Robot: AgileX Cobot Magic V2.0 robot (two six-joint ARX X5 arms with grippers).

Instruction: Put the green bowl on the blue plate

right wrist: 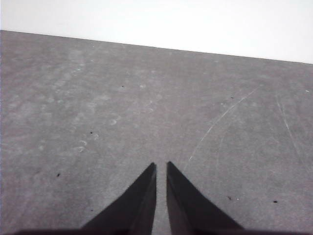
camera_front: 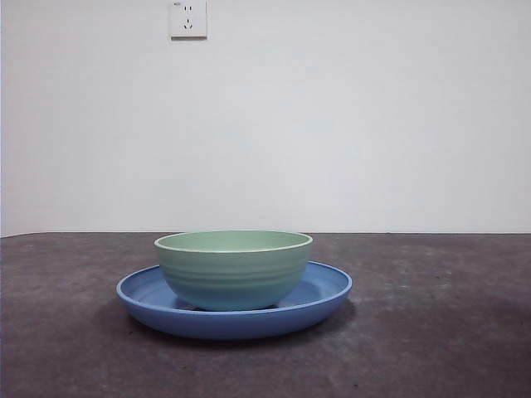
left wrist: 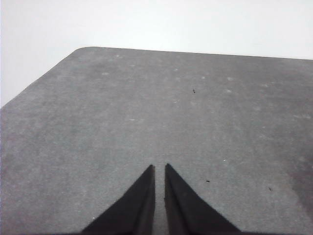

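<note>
The pale mint-green bowl [camera_front: 234, 269] stands upright inside the wide blue plate [camera_front: 328, 286] near the middle of the table in the front view. No arm shows in the front view. My left gripper [left wrist: 159, 167] is shut and empty over bare grey table. My right gripper [right wrist: 161, 165] is shut and empty over bare grey table too. Neither wrist view shows the bowl or the plate.
The dark grey table [camera_front: 440, 332] runs up to a white wall with a socket [camera_front: 188, 18] high up. The left wrist view shows a rounded table corner [left wrist: 80, 49]. The right wrist view shows the table's far edge [right wrist: 195, 50] and faint scratches.
</note>
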